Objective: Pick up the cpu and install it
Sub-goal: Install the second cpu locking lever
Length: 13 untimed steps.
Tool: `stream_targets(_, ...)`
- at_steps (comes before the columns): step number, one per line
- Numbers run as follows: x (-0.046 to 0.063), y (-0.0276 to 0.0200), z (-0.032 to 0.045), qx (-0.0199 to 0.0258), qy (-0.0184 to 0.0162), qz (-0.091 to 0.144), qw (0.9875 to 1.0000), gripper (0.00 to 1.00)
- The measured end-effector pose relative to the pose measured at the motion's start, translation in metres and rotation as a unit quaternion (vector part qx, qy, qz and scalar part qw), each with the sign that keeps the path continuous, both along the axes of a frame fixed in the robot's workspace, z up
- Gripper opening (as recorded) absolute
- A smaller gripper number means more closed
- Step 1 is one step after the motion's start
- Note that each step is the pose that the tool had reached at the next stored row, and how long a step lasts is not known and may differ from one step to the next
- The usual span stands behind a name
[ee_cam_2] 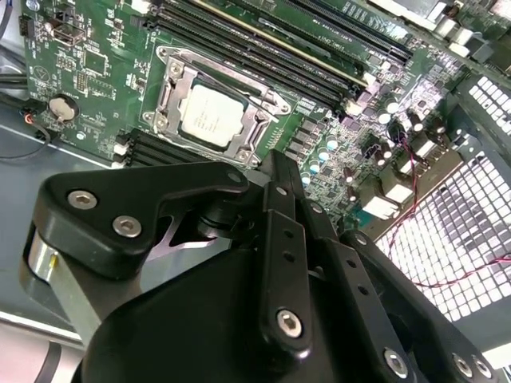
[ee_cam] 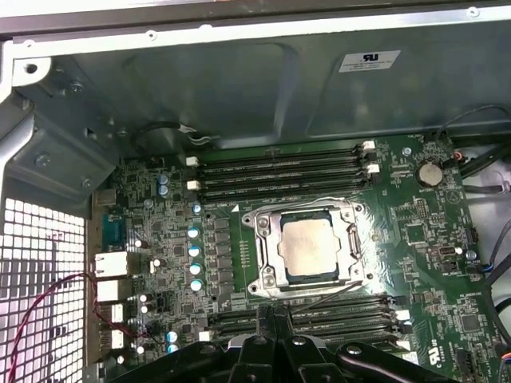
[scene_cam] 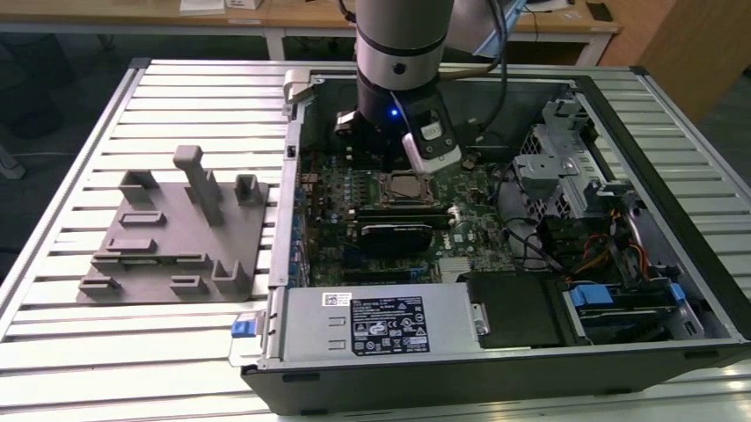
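Note:
The cpu (ee_cam: 313, 247) lies flat inside the square metal-framed socket (ee_cam: 263, 219) on the green motherboard (ee_cam: 447, 263), silver top up. It also appears in the exterior view as the cpu (scene_cam: 405, 186) and in the second wrist view as the cpu (ee_cam_2: 211, 114). My gripper (ee_cam: 271, 313) hovers a little above the board beside the socket, apart from the chip. Its black fingers (ee_cam_2: 281, 179) are pressed together with nothing between them. In the exterior view the gripper (scene_cam: 405, 163) hangs just behind the socket inside the open computer case.
Memory slots (ee_cam: 279, 163) run on both sides of the socket. A grey power supply (scene_cam: 375, 321), a drive cage (scene_cam: 564, 167) and cables (scene_cam: 551, 255) crowd the case. A grey plastic fixture with blocks (scene_cam: 176, 229) stands on the slatted table at the exterior view's left.

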<state>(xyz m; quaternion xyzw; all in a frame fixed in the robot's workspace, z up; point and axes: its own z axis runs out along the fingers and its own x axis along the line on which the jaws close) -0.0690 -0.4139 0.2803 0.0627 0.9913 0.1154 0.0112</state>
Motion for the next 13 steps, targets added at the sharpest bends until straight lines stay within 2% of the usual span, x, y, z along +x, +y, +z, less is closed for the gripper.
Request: stream_targets(13,0.0055,0.0,-0.0083,0.0001,0.0,0.0,1.0,0.11)
